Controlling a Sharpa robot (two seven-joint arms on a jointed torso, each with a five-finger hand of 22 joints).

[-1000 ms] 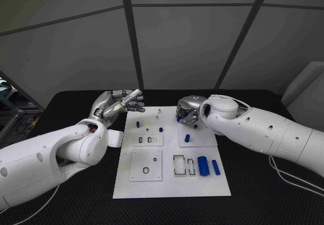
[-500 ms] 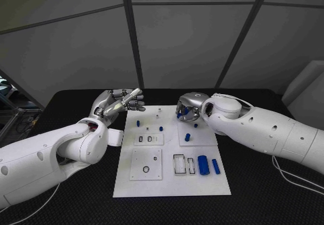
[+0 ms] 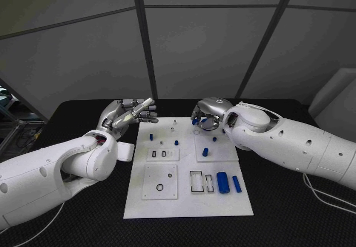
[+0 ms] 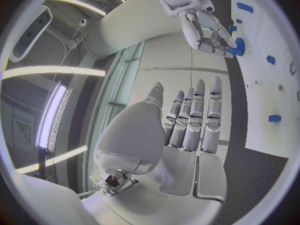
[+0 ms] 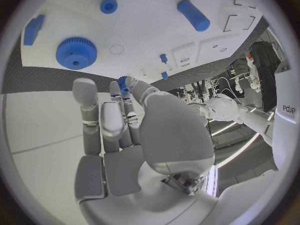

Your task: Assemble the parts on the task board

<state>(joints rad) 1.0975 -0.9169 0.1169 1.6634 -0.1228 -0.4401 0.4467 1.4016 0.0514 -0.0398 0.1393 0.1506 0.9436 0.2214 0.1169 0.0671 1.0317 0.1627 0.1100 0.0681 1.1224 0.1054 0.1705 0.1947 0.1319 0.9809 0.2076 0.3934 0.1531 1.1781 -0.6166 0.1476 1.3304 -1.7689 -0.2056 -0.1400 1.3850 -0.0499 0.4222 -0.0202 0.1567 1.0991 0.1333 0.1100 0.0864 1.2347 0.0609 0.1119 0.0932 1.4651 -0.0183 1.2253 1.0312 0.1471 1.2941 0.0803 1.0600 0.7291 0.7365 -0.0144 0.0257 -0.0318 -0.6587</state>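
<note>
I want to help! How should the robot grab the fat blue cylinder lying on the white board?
Probably from straight above, pinching the fat blue cylinder at its middle, across its round sides: it lies flat on the white task board. A thinner blue cylinder lies close beside it, so fingers must slip in carefully.

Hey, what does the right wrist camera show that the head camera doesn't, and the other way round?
Right wrist view: a toothed blue gear lying flat on the task board, and a small blue part pinched at the right hand's fingertips. Head view: the board's near end, with a large blue cylinder and a black ring. Both: the white board, the right hand over its far end, and the left hand raised beside the board, holding nothing.
</note>
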